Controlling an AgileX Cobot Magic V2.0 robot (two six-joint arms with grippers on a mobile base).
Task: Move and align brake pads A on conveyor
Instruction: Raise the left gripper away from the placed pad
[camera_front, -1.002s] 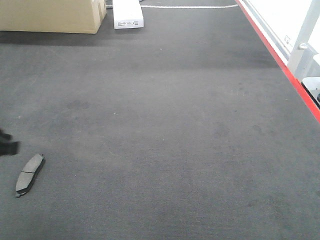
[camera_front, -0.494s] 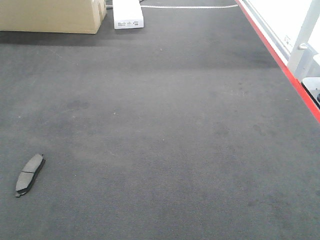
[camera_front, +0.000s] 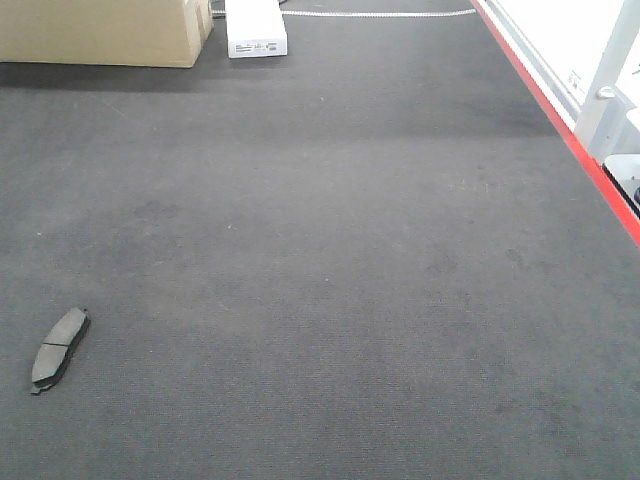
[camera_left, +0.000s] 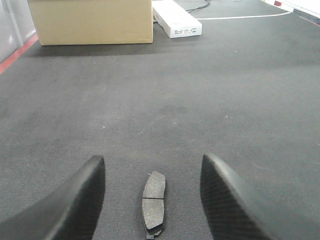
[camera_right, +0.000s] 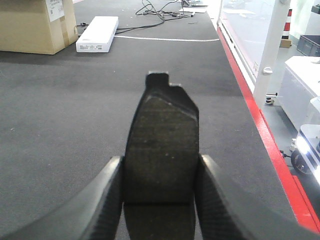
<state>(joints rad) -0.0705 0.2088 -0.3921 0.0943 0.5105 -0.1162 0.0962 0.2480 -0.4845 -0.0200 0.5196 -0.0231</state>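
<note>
One held pad, one loose pad

Right fingers pinch the held pad. Left fingers, spread open, flank the loose pad lying flat on the conveyor, untouched. Far back stands a cardboard box

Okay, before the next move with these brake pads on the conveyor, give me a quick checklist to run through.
1. Grip: right gripper shut on the held brake pad: ok.
2. Free arm: left gripper open, with the lying brake pad seen between its fingers: ok.
3. Lying brake pad flat on the conveyor, touching nothing: ok.
4. Bare belt beside it for setting the held brake pad down: ok.
5. Held brake pad's heading matched to the lying brake pad: cannot tell.
6. Whereabouts of the remaining pads: none in view, cannot tell.
</note>
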